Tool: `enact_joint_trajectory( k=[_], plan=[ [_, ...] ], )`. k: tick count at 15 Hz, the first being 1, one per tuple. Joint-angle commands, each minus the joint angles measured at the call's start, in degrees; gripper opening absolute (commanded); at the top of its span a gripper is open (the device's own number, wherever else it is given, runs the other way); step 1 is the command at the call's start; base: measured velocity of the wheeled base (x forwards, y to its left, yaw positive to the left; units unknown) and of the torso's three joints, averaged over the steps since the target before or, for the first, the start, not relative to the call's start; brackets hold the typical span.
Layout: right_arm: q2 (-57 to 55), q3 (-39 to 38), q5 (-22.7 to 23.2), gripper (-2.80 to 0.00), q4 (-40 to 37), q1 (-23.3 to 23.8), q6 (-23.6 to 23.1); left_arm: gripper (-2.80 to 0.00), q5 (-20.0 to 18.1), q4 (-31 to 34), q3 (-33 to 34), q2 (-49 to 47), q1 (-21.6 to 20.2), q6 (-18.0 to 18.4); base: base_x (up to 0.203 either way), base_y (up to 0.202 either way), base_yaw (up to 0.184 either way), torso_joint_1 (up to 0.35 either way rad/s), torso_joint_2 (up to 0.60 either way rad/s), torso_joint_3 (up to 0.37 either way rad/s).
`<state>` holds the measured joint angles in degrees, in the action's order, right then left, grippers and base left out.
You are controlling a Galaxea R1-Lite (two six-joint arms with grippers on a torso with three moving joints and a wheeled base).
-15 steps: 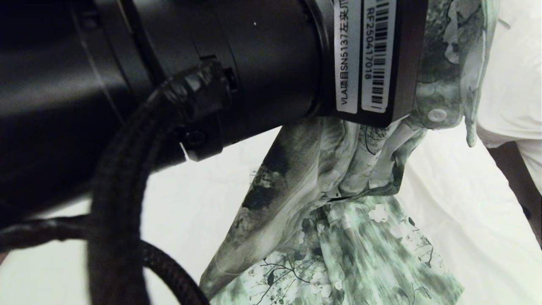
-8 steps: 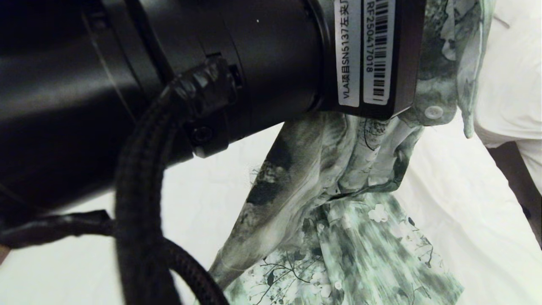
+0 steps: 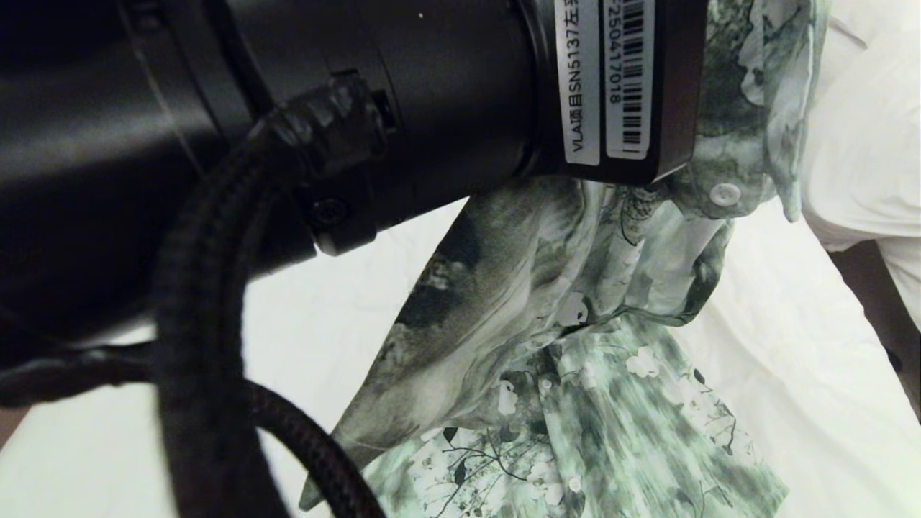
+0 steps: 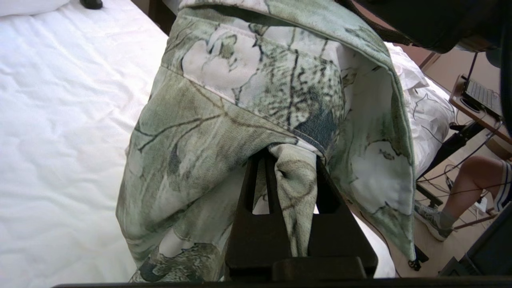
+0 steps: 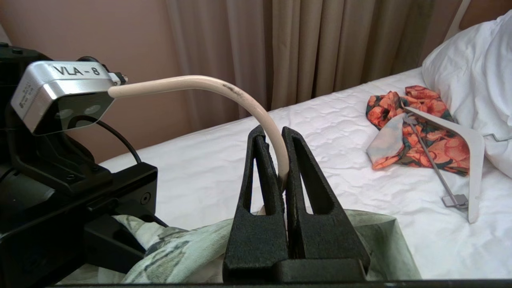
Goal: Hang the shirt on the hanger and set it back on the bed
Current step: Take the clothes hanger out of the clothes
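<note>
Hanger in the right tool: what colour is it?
Cream, with a dark scuff on its bend; the hanger shows best in the right wrist view.

Change over the last second. The right gripper (image 5: 282,160), open a second ago, has closed its jaws on the cream hanger (image 5: 224,89). In the head view the left arm's wrist housing (image 3: 403,108) sits slightly higher and further left than before. The shirt (image 3: 547,302) hanging from it has shifted: its draped fold has spread, and its lowest point now reaches nearer the bed's (image 3: 791,345) near edge.
</note>
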<state>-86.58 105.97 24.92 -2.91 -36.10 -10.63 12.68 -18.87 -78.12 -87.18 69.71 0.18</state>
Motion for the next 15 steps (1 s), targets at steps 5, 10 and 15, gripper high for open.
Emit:
enact_joint_trajectory(
  k=[5,10,15],
  plan=[
    [-0.08,0.4,0.13,-2.8,-0.05,0.05,-0.09,-2.8,-0.02,-0.11,0.16,0.78,-0.01,-0.27,0.0,0.0,0.0,0.0,0.0,0.0],
    [-0.42,1.57,-0.97,-2.8,-0.04,0.06,-0.09,0.0,-0.16,-0.11,0.47,1.22,-0.01,-0.27,0.0,0.0,0.0,0.0,0.0,0.0],
    [-1.54,4.74,-2.3,-2.8,-1.62,0.06,-0.09,0.0,-0.25,-0.11,2.81,2.99,0.02,-0.08,0.0,0.0,0.0,0.0,0.0,0.0]
  ],
)
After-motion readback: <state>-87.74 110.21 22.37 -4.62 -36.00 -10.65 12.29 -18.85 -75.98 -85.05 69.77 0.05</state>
